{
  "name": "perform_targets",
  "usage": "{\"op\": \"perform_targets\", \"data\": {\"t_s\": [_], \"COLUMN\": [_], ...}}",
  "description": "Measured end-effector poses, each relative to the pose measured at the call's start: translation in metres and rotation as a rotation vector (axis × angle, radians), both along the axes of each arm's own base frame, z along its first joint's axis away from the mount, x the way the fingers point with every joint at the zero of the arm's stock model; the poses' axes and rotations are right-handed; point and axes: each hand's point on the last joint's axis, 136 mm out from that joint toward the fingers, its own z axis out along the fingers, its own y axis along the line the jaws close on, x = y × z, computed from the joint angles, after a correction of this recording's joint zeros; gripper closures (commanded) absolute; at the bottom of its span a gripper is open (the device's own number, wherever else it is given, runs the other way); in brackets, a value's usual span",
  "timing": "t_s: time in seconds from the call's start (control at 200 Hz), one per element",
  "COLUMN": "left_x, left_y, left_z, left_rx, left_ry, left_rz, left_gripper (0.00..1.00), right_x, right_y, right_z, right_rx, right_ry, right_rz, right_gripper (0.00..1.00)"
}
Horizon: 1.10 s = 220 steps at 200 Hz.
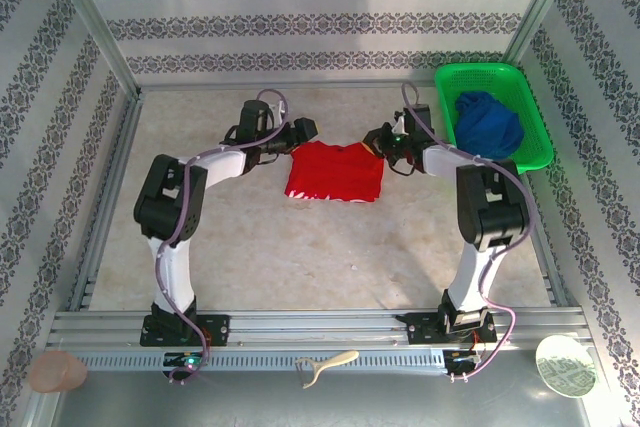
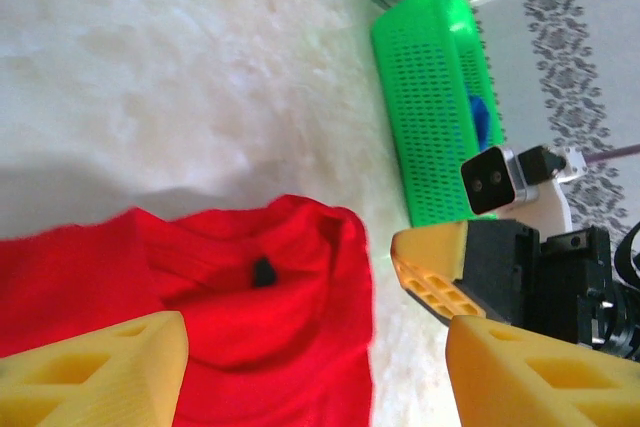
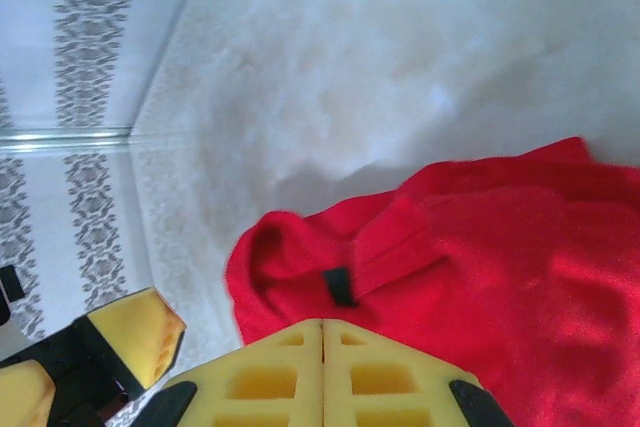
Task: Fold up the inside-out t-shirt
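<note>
The red t-shirt lies flat on the tabletop, a little beyond its middle, folded into a rough rectangle with red cloth facing up and white marks along its near edge. Its collar sits at the far edge, and a small black tag shows just inside the neckline.

The left gripper hangs at the shirt's far left corner. Its yellow fingers stand wide apart, with the collar end of the shirt lying between them in the left wrist view and neither finger pressing on the cloth.

The right gripper is at the far right corner, just beside the shirt's edge. Its fingers are pressed together, tip to tip, right at the red cloth near the collar (whether any fabric is pinched between them cannot be told).

To the right, in the far right corner of the tabletop, a green plastic basket holds a bunched dark blue garment, well apart from the shirt.
</note>
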Motion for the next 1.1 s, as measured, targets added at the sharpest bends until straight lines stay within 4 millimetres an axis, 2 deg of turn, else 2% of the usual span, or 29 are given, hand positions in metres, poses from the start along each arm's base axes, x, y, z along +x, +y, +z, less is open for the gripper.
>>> {"op": "perform_targets", "data": {"t_s": [0.155,0.195,0.25,0.51,0.61,0.675,0.794,0.874,0.939,0.979,1.039,1.099], "left_x": [0.017,0.02,0.025,0.039,0.036,0.03,0.017,0.008,-0.002,-0.009,-0.019,-0.029], "left_y": [-0.002,-0.003,-0.005,-0.005,0.002,0.011,0.027,0.034,0.037,0.038,0.041,0.044], "left_z": [-0.049,-0.058,-0.063,-0.047,-0.037,-0.022,0.026,0.057,0.067,0.065,0.051,0.029], "left_rx": [0.028,0.034,0.034,0.025,0.024,0.027,0.037,0.048,0.062,0.075,0.099,0.129], "left_ry": [0.086,0.102,0.11,0.072,0.065,0.061,0.018,-0.026,-0.041,-0.035,0.001,0.057], "left_rz": [0.002,0.001,-0.003,0.007,0.02,0.04,0.073,0.079,0.07,0.064,0.054,0.044], "left_gripper": [0.32,0.32,0.32,0.32,0.3,0.29,0.28,0.27,0.27,0.26,0.26,0.25], "right_x": [0.001,0.003,0.008,0.016,0.016,0.013,0.0,-0.012,-0.023,-0.031,-0.042,-0.053], "right_y": [-0.005,-0.004,-0.006,-0.006,-0.012,-0.016,-0.019,-0.018,-0.014,-0.012,-0.011,-0.01], "right_z": [-0.055,-0.062,-0.059,-0.049,-0.029,-0.006,0.044,0.059,0.053,0.041,0.018,-0.009], "right_rx": [-0.013,-0.003,0.015,0.065,0.085,0.093,0.107,0.113,0.112,0.109,0.097,0.085], "right_ry": [0.12,0.132,0.116,0.081,0.05,0.008,-0.095,-0.13,-0.119,-0.09,-0.033,0.032], "right_rz": [-0.05,-0.058,-0.074,-0.073,-0.063,-0.055,-0.037,-0.028,-0.02,-0.016,-0.016,-0.022], "right_gripper": [0.92,0.91,0.91,0.85,0.85,0.85,0.85,0.85,0.86,0.87,0.88,0.88]}}
